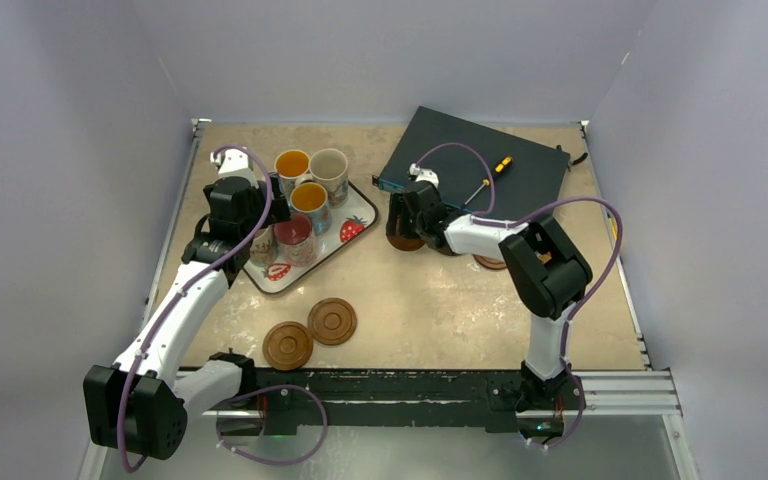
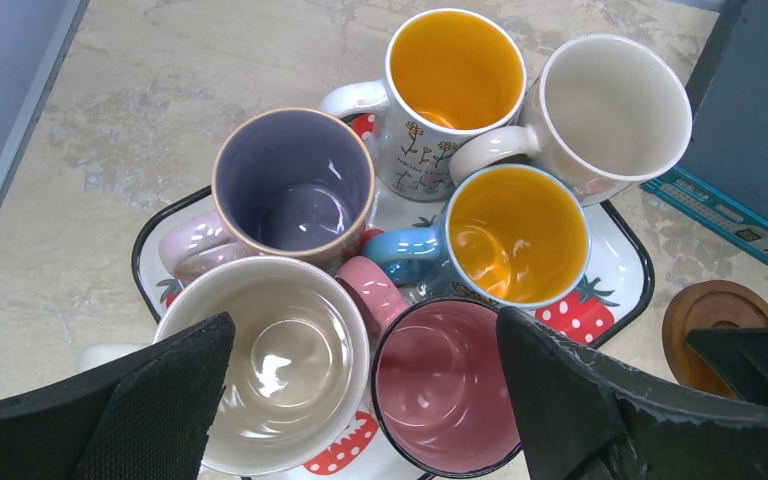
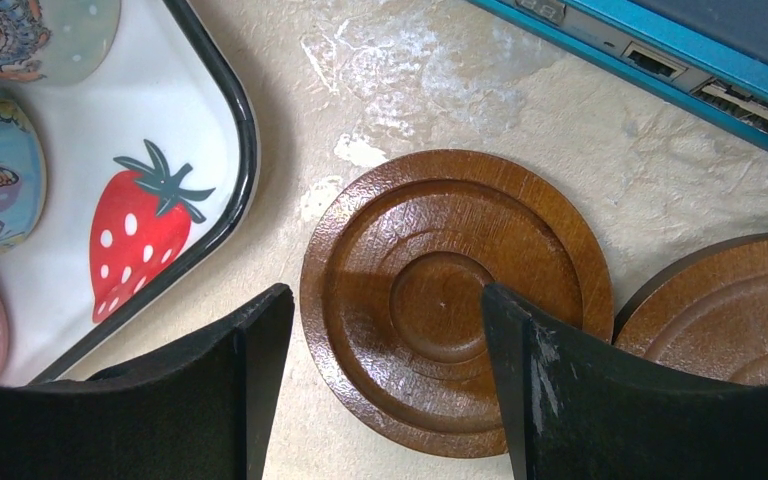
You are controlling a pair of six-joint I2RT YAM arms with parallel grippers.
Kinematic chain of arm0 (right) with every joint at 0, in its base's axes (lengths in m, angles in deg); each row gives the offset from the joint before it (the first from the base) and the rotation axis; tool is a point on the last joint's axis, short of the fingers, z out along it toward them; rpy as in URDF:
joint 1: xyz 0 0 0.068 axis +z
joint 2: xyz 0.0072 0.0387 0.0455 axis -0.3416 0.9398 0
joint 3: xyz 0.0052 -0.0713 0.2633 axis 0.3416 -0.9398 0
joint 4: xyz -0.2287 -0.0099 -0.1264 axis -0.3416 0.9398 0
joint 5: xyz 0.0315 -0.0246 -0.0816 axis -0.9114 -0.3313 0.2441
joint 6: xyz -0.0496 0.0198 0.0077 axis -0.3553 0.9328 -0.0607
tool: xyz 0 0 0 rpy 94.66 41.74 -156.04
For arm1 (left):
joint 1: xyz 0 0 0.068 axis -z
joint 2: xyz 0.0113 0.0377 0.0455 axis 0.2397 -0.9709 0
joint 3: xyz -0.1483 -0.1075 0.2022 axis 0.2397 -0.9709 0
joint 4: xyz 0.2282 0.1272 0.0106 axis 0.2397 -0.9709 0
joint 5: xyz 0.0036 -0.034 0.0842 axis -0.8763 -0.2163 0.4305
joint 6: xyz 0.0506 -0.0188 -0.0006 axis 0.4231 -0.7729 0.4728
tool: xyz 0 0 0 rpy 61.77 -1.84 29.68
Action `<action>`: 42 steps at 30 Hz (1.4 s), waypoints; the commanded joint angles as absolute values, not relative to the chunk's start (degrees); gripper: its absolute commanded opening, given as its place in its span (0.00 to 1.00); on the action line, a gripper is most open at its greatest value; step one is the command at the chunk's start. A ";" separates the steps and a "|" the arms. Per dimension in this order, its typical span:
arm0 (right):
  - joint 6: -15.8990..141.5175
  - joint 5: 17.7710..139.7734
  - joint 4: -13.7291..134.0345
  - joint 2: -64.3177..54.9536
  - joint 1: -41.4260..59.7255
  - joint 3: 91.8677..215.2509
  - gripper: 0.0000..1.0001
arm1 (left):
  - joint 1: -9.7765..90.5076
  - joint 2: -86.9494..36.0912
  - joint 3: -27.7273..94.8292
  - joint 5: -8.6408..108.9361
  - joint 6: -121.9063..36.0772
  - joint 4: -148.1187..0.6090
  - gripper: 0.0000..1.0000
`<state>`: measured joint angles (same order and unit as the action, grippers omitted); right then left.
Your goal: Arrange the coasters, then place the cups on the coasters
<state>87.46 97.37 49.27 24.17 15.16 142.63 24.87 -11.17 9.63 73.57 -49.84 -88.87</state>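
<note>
Several cups stand crowded on a strawberry-print tray (image 1: 356, 226). My left gripper (image 2: 365, 400) hovers open above them, one finger over a cream cup (image 2: 275, 360) and the other at the far rim of a pink cup (image 2: 455, 385). Behind stand a purple-lined cup (image 2: 295, 180), two orange-lined cups (image 2: 455, 70) (image 2: 515, 235) and a wide cream cup (image 2: 615, 100). My right gripper (image 3: 385, 300) hangs open low over a brown coaster (image 3: 455, 300), its left finger outside the rim and its right finger over the centre. A second coaster (image 3: 730, 310) lies just right. Two coasters (image 1: 332, 321) (image 1: 288, 345) lie near the front.
A dark blue flat case (image 1: 480, 165) with a screwdriver (image 1: 490, 177) on it lies at the back right, its teal edge (image 3: 660, 60) close behind the coasters. The tray's black rim (image 3: 245, 150) is just left of my right gripper. Grey walls enclose the table.
</note>
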 commanded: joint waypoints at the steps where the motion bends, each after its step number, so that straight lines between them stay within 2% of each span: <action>1: 86.60 98.98 52.82 22.39 14.65 141.03 0.73 | 25.08 -9.97 11.47 74.01 -50.58 -88.36 0.98; 8: 82.65 96.92 50.35 21.62 14.74 141.52 0.74 | 25.03 -9.96 11.43 73.97 -50.64 -88.34 0.98; 13: 77.55 92.43 50.53 19.31 14.74 144.17 0.81 | 25.05 -10.31 11.48 71.78 -50.16 -88.13 0.98; 21: 74.42 88.89 53.24 13.92 16.10 148.90 0.84 | 25.06 -10.23 11.37 71.52 -49.84 -88.01 0.99; 29: 75.20 91.52 53.64 11.33 28.36 146.12 0.83 | 25.11 -9.14 10.99 68.69 -48.66 -86.93 0.98; 34: 78.86 85.23 47.24 9.81 33.54 141.06 0.83 | 25.03 -8.20 10.54 68.95 -48.72 -86.46 0.99; 42: 80.79 83.23 44.89 15.45 40.55 141.19 0.82 | 25.08 -8.56 10.73 68.72 -49.09 -86.58 0.98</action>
